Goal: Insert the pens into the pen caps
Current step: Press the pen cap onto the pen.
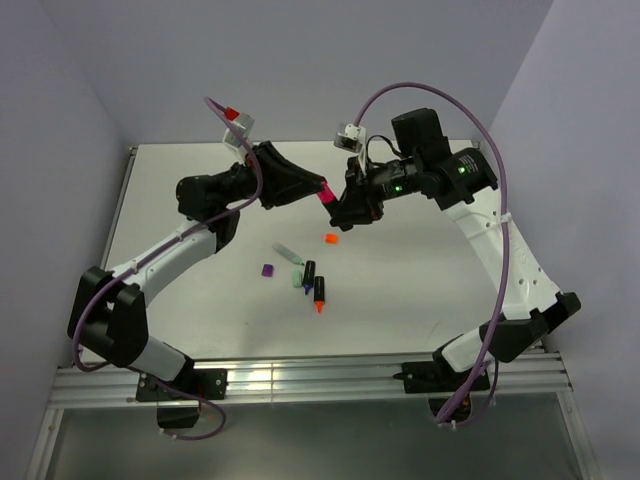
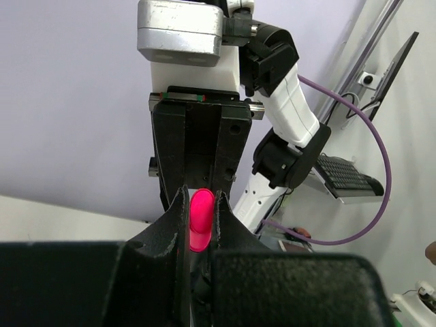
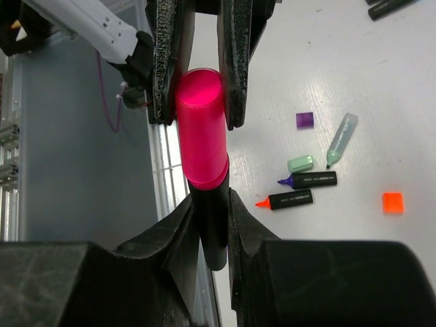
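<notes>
centre frame above the table (image 1: 420,290), left fingers (image 3: 165,61) pinch the pink cap (image 3: 201,129), right fingers (image 3: 180,238) grip the pink pen (image 3: 212,231), seemingly joined. undone: orange pen (image 3: 289,199), purple pen (image 3: 310,179), green pen (image 3: 341,139); orange cap (image 3: 392,202), purple cap (image 3: 304,120), green cap (image 3: 300,163).

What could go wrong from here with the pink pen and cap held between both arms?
1. The left gripper clamps the cap and the right gripper clamps the pen, in mid-air. A slight misalignment while pushing could jam or pop them out.
2. The right gripper pinches only the smooth barrel, so it may slide instead of seating.
3. A drop could hit the orange cap below.
</notes>
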`<state>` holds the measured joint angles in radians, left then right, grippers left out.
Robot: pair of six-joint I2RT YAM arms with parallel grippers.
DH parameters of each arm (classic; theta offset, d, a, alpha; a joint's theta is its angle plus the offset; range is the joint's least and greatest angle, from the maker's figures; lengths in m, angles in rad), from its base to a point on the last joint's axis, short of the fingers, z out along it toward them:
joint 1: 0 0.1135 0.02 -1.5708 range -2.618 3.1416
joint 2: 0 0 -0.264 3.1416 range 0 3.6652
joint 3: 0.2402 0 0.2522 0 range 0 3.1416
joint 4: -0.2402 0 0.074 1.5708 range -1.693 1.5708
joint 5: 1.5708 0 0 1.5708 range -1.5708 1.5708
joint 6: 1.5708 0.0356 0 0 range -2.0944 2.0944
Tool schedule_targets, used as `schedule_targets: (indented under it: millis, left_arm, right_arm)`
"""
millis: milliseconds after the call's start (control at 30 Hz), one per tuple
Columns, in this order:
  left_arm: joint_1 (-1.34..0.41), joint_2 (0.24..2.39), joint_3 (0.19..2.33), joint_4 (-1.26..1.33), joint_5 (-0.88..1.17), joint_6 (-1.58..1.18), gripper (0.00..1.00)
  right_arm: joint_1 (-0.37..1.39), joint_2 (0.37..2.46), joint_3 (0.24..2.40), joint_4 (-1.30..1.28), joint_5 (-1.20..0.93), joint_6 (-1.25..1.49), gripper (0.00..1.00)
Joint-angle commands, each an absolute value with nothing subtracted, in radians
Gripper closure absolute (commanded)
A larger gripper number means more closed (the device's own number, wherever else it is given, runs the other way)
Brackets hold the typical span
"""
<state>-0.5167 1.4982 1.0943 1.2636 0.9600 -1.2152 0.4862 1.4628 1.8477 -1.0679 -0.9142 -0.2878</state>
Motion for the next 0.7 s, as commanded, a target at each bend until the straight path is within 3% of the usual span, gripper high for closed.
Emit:
schedule_targets:
  millis: [0, 233, 333, 367, 400, 500, 667]
  left_arm:
    - [-0.672, 1.491, 1.011, 1.152, 1.454, -1.261, 1.0]
    - [-0.687, 1.474, 1.002, 1.077, 1.44, -1.151, 1.0]
    - [-0.69, 1.441, 1.044, 0.66, 1.41, -0.817, 1.0]
    - [-0.693, 1.433, 1.134, 0.196, 1.382, -0.651, 1.0]
    - [-0.704, 1.449, 1.205, -0.051, 1.315, -0.249, 1.0]
    - [-0.765, 1.541, 1.446, -0.629, 1.23, 0.253, 1.0]
    - [-0.785, 1.5, 1.398, -0.568, 1.252, 0.241, 1.0]
  right_arm:
    - [0.459, 1.462, 1.974, -0.566, -0.804, -0.368, 1.0]
    - [0.459, 1.483, 2.005, -0.56, -0.798, -0.348, 1.0]
    - [0.459, 1.489, 2.023, -0.56, -0.805, -0.339, 1.0]
    - [0.459, 1.489, 2.028, -0.56, -0.808, -0.337, 1.0]
    - [0.459, 1.493, 2.036, -0.561, -0.81, -0.334, 1.0]
    - [0.457, 1.496, 2.033, -0.563, -0.818, -0.336, 1.0]
    - [0.457, 1.496, 2.01, -0.564, -0.825, -0.351, 1.0]
